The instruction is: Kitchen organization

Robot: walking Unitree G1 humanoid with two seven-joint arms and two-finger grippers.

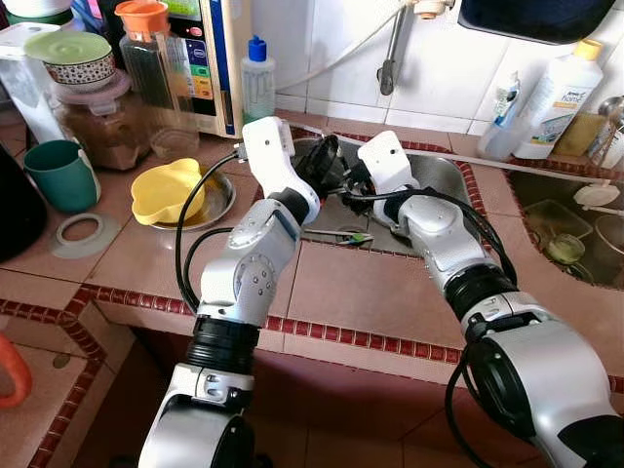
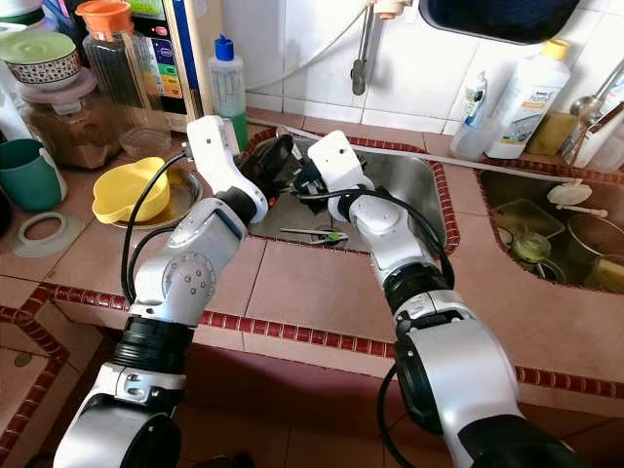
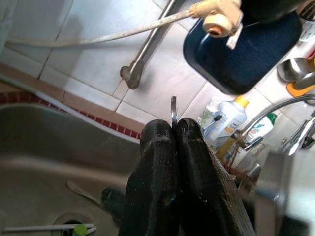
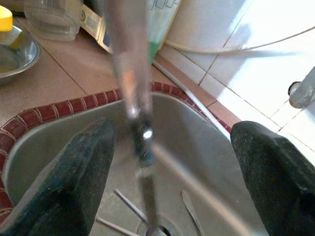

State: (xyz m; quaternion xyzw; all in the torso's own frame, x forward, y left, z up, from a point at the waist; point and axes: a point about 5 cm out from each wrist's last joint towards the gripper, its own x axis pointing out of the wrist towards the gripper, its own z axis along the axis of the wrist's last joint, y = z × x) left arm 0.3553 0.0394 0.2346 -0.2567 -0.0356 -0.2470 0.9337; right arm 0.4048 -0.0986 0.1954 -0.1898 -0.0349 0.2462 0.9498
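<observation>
Both grippers meet over the steel sink (image 1: 444, 175). My left gripper (image 1: 327, 161) is shut on a thin metal utensil, and the utensil's tip (image 3: 173, 109) pokes out between the closed fingers (image 3: 160, 147). My right gripper (image 1: 356, 182) faces it, open. In the right wrist view the metal utensil (image 4: 129, 73) runs blurred through the gap between the spread fingers (image 4: 81, 162), touching neither. On the sink bottom lie a white stick with a green end (image 1: 336, 237) and a spoon (image 3: 81, 191).
Left of the sink, a yellow bowl (image 1: 166, 190) sits in a steel dish, with a teal mug (image 1: 60, 174), jars and a blue-capped bottle (image 1: 257, 78) nearby. A tap pipe (image 1: 393, 49) hangs over the sink. Detergent bottles (image 1: 558, 97) and a second basin (image 1: 565, 229) with dishes are to the right.
</observation>
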